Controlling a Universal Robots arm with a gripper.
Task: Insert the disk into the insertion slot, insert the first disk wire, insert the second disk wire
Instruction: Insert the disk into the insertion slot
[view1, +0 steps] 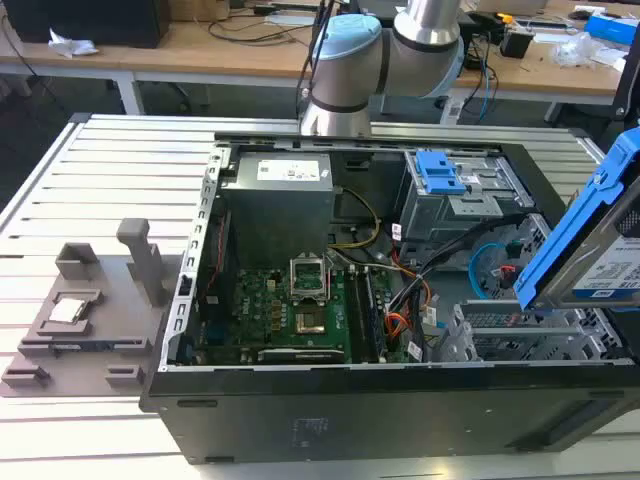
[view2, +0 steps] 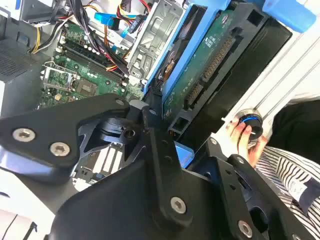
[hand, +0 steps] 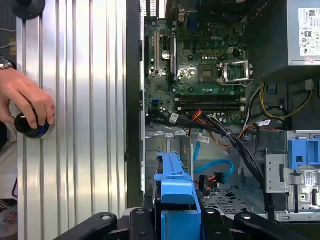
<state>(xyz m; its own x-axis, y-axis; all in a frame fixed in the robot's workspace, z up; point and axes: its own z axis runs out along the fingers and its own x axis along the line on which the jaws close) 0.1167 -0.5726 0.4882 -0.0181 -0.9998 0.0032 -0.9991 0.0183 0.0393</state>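
Tilted disk (view1: 598, 248) above insertion slot (view1: 520, 340), cables (view1: 425, 285) beside

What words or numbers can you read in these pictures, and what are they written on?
Only one word can be read for sure.
White label on the power supply: print too small to read.
White label on the disk: too small to read.
White tags on the cables: too small to read.
Print on the motherboard: "DELL"; the rest too small to read.

Robotics lab or workshop. Opened computer case (view1: 300, 425) lies on a slatted metal surface (view1: 110, 170), with a robot arm (view1: 345, 70) rising behind it. Long wooden workbenches (view1: 200, 50) beyond, strewn with cables (view1: 250, 22) and clutter.
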